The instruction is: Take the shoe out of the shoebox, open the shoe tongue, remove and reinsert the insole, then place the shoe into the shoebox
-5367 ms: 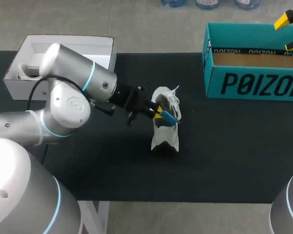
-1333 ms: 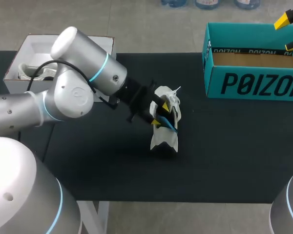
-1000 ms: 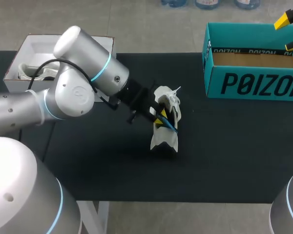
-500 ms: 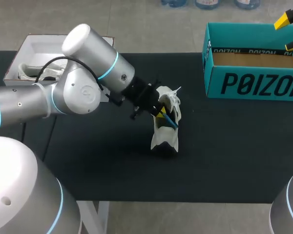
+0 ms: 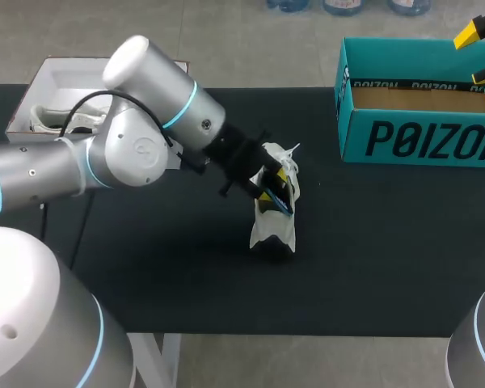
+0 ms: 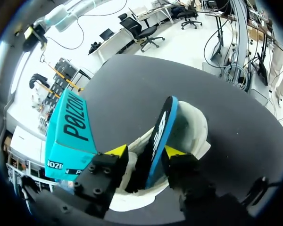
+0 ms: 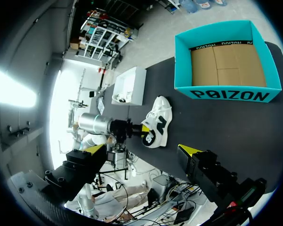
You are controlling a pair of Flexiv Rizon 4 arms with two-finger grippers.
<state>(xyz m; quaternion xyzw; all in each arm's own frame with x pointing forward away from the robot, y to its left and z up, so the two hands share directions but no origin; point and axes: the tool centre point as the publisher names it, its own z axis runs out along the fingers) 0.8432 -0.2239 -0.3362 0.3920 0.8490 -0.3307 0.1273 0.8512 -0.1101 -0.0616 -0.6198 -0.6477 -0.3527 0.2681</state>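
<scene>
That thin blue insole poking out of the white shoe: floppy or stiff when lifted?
Probably fairly stiff: the thin blue insole stands straight beyond the left gripper without sagging. Likely light, being so thin. The unheld white shoe might shift along with it.

Insole (image 6: 159, 134) lower end hidden inside shoe (image 6: 201, 134).

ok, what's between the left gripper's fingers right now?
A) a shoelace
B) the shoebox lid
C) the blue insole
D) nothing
C: the left wrist view shows the blue insole edge-on between the yellow tips of the left gripper, the left tip not touching it, with its lower end in the white shoe.
</scene>
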